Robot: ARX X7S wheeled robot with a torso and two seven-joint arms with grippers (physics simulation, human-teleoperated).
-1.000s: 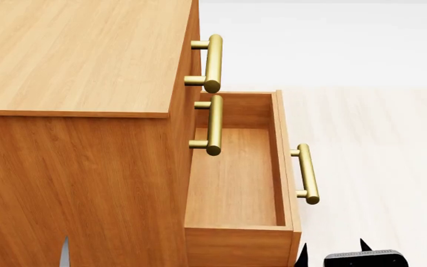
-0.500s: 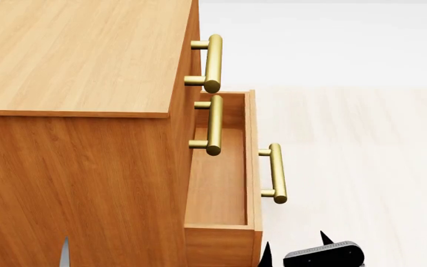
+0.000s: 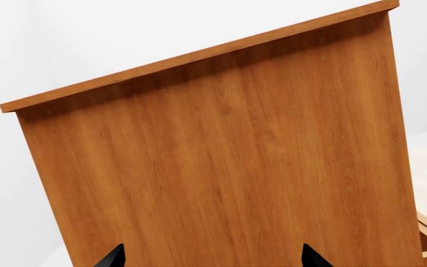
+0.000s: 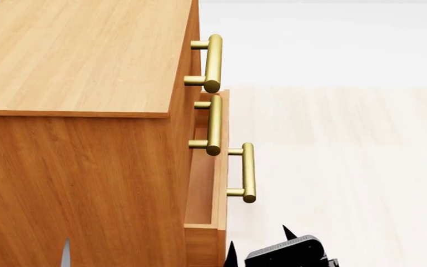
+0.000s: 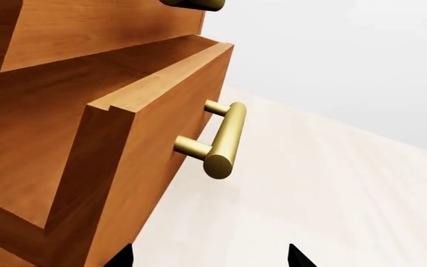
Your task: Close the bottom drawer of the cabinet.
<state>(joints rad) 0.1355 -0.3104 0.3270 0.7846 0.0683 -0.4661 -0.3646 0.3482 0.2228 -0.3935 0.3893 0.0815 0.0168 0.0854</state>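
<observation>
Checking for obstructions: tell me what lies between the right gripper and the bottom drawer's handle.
Nothing: in the right wrist view only bare pale floor separates the right gripper from the bottom drawer's handle.

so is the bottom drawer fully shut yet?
No, slightly open. The bottom drawer juts past the cabinet front, a narrow strip of interior showing.

The right gripper (image 4: 258,245) shows a black, rounded block with a finely ribbed edge and two sharp black pointed fingertips (image 5: 295,255). The left gripper (image 3: 209,257) shows only similar black tips, possibly matte.
</observation>
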